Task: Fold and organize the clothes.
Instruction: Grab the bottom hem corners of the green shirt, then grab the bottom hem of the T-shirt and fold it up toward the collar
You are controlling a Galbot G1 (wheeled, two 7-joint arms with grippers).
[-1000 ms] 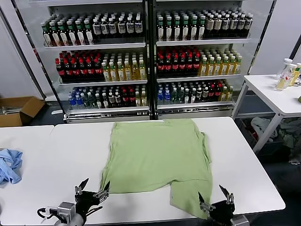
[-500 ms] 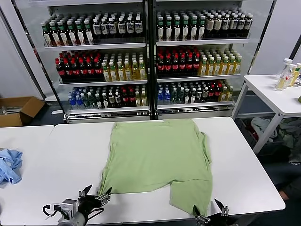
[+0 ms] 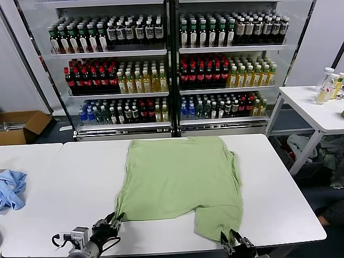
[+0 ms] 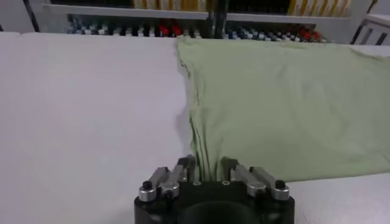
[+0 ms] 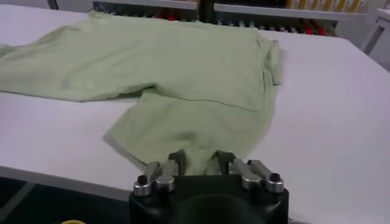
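Up close, our wrist views show what the head view blurs: the left gripper (image 4: pixel 207 165) and right gripper (image 5: pixel 199 157) each pinch the shirt (image 3: pixel 180 180) hem.

white table (image 3: pixel 279 183) — green shirt (image 3: pixel 180 180) spread flat | blue garment (image 3: pixel 11 189) — left edge

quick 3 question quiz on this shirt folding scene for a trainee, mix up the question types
1. True or false: the green shirt lies spread on the white table.
2. The left gripper is at the shirt's: A) collar B) near corner C) far edge
3. Fill in: the blue garment lies toward the robot's ____ side.

Key
1. True.
2. B. The right gripper is at the other near corner, on the flap that reaches the table's near edge.
3. Left.
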